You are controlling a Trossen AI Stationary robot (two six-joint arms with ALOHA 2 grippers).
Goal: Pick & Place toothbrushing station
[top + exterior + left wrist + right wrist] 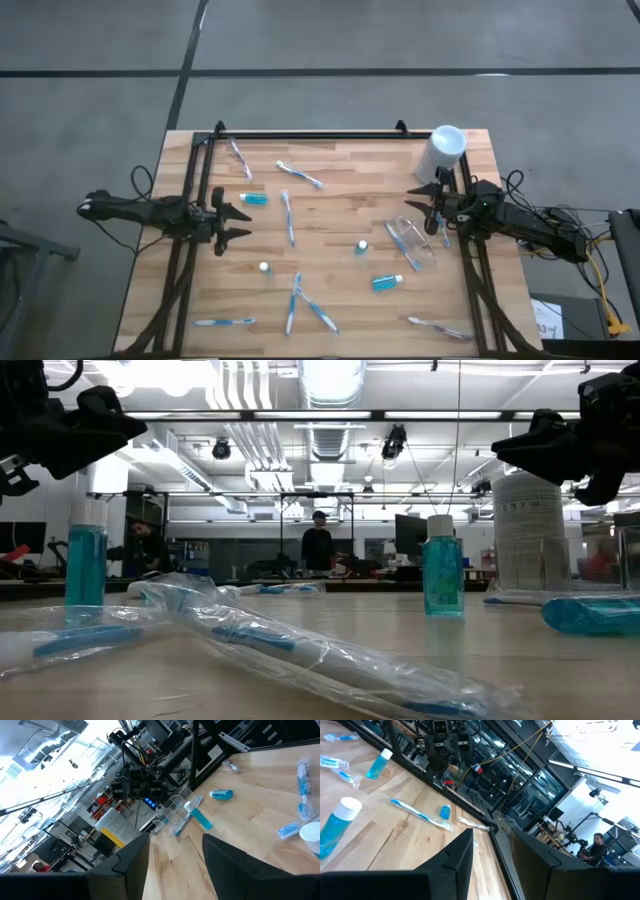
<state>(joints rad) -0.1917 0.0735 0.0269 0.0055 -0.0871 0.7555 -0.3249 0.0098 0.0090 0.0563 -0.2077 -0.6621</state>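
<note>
On the table (pixel 340 205): nine toothbrushes (pixel 288 217), four bottles (pixel 387 283), one box (pixel 411 242).

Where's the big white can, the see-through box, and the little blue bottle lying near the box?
tall white cylinder (pixel 443 150), high view, on its round top.
clear plastic box (pixel 412 241), high view, on its middle.
small blue bottle (pixel 386 284), high view, on its blue body.

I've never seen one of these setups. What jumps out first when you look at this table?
Thin blue-and-white toothbrushes and small blue white-capped bottles lie scattered across the pale wooden table. A tall white cylinder stands at the far right corner, with a clear plastic box standing nearer the middle. The dark left gripper and right gripper hang open at opposite edges, holding nothing.
</note>
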